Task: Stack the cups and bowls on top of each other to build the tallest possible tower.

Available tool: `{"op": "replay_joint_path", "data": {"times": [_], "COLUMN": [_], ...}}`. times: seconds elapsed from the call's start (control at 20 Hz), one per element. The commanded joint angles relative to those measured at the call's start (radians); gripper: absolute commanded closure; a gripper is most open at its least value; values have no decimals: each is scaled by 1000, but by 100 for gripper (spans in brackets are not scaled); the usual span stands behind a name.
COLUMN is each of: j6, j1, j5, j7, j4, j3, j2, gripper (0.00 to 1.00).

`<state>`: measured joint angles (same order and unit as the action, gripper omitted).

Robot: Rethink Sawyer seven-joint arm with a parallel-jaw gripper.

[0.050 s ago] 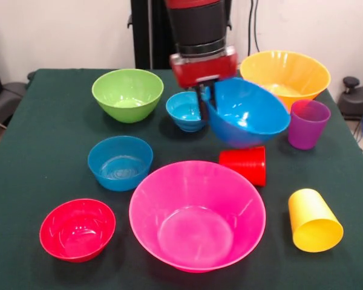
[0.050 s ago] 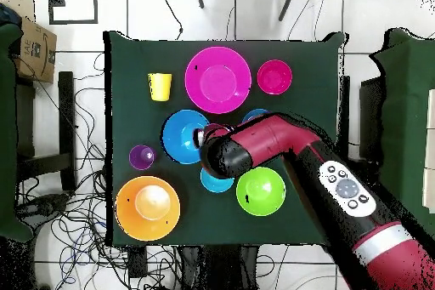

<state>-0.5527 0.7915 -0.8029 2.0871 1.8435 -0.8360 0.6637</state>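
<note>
My gripper is shut on the left rim of a medium blue bowl, which hangs tilted with its opening facing the camera. From overhead this bowl lies left of the arm's wrist. Close beside the gripper sits the small light-blue bowl. The green bowl, a second blue bowl, the small red bowl, the large pink bowl and the orange bowl each stand alone. The purple cup is upright. The red cup and yellow cup lie on their sides.
All of it rests on a dark green table. In the overhead view the red arm crosses over the second blue bowl and part of the light-blue bowl. Chairs and cables surround the table.
</note>
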Motion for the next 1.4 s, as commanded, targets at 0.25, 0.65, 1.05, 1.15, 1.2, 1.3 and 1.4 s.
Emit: {"op": "replay_joint_path", "data": {"times": [0.25,0.65,1.05,1.15,1.2,1.3,1.4], "j6": [-244,-348,-345,-335,-320,-290,-270], "j1": [238,264,304,301,300,303,307], "j5": [69,80,53,58,59,59,54], "j7": [-444,-535,-607,-591,-582,-561,-561], "j4": [-72,-152,-250,-247,-243,-235,-245], "j3": [-30,-60,-34,-24,-23,-21,-21], "j2": [-53,-81,-183,-198,-202,-219,-245], "gripper": [100,100,100,100,100,100,100]}}
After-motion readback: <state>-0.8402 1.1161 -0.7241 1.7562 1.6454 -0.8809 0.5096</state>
